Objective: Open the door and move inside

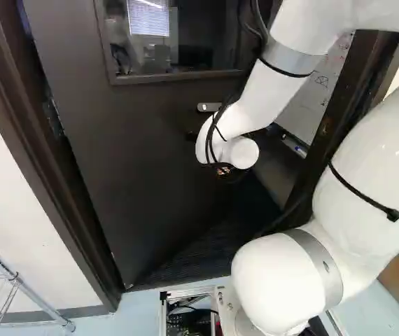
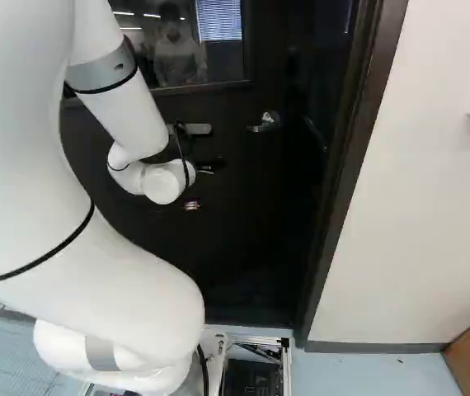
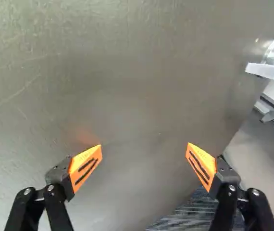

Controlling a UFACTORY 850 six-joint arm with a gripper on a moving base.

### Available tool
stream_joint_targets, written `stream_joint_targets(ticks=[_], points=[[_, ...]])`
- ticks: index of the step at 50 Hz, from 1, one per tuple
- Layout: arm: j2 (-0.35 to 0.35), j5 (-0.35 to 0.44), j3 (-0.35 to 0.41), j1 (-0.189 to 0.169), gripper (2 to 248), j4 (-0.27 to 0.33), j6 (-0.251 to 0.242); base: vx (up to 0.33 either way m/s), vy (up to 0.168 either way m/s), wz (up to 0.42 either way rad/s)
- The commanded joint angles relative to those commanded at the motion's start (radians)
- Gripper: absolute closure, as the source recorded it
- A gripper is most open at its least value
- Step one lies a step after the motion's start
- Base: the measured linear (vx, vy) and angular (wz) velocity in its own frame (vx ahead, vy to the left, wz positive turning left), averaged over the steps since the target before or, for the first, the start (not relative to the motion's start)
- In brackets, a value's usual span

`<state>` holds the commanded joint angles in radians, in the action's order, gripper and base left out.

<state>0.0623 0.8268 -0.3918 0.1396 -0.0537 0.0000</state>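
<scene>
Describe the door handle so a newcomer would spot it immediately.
Find the big dark door with a window in its upper part. In the right base view, the silver handle sits just below and right of that window. Unlike the flat pale bar beside the arm's wrist, it has a round base with a lever jutting sideways.

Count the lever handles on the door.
1: a silver lever handle on the door, near its free edge, right of the arm in the right base view. Any on the far side would be hidden.
</scene>
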Motion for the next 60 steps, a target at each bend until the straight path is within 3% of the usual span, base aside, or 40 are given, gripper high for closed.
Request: stream_joint_targets(ticks=[60], points=[[-0.239,0.0,-0.25,0.15,3,0.0,0.0,-0.001,-0.001,-0.001]])
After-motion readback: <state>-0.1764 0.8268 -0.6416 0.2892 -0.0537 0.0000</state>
